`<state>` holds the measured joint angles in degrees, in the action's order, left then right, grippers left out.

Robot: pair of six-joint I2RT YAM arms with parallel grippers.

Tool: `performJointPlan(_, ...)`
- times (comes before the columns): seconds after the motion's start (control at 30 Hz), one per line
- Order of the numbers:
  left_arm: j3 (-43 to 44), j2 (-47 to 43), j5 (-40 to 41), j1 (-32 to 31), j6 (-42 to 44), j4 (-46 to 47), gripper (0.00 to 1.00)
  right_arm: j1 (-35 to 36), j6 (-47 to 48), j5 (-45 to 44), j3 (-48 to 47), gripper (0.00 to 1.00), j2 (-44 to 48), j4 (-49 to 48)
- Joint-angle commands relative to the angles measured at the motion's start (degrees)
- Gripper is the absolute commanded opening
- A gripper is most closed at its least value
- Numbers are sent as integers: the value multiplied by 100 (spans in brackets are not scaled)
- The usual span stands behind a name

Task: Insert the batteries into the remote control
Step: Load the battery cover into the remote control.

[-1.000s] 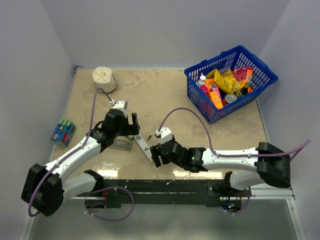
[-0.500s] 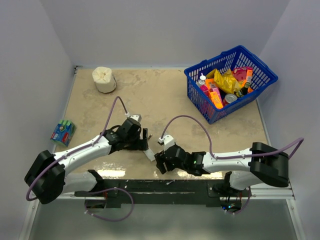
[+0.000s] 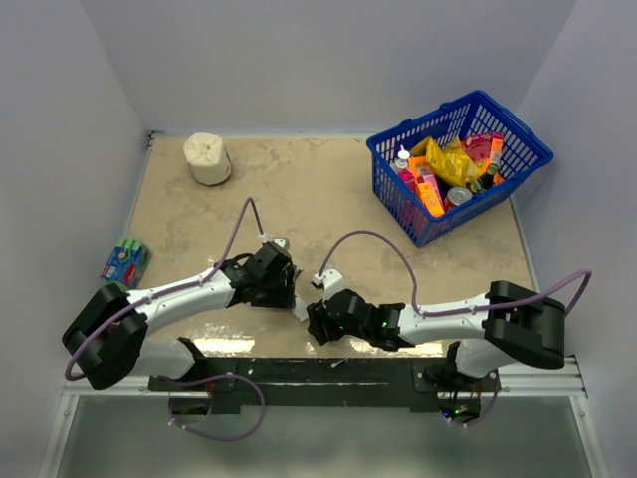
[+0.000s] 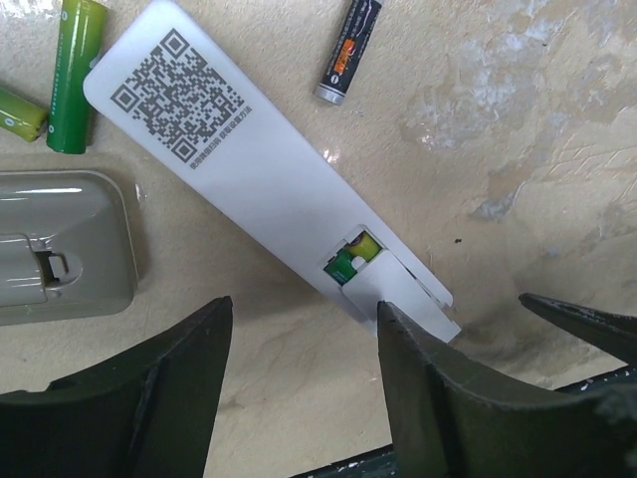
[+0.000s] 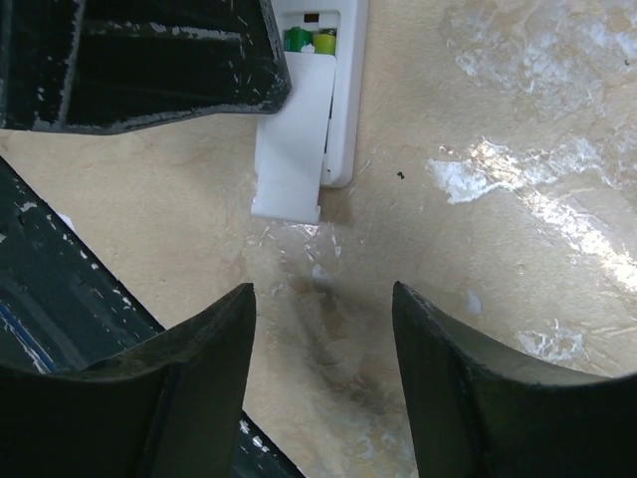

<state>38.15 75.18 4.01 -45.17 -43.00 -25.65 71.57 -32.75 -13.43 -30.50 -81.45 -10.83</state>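
Top external: the left gripper [image 3: 293, 296] has been brought to the remote control [image 4: 249, 169] by the worktop's [image 3: 328, 199] near edge, facing the right gripper [image 5: 323, 299], both held parted and empty, batteries [image 4: 360, 246] seemingly seated.

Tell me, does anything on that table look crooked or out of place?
Yes: the white remote control has its back cover only partly slid on. The cover overhangs the remote's end, so green batteries show through the gap.

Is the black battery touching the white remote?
Apart. The left wrist view shows bare tabletop between the black battery and the white remote.
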Motion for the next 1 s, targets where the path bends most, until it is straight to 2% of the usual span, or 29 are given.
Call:
performJointPlan(0.0,245,67,-85,-53,-129,218,63,-47,-47,42,-43,56,-143,-332)
performJointPlan(0.37,289,111,-50,-45,-77,192,61,-170,-3,95,-166,41,-503,-508)
performJointPlan(0.97,245,234,-50,-45,-6,227,48,-301,23,60,-325,38,-688,-517)
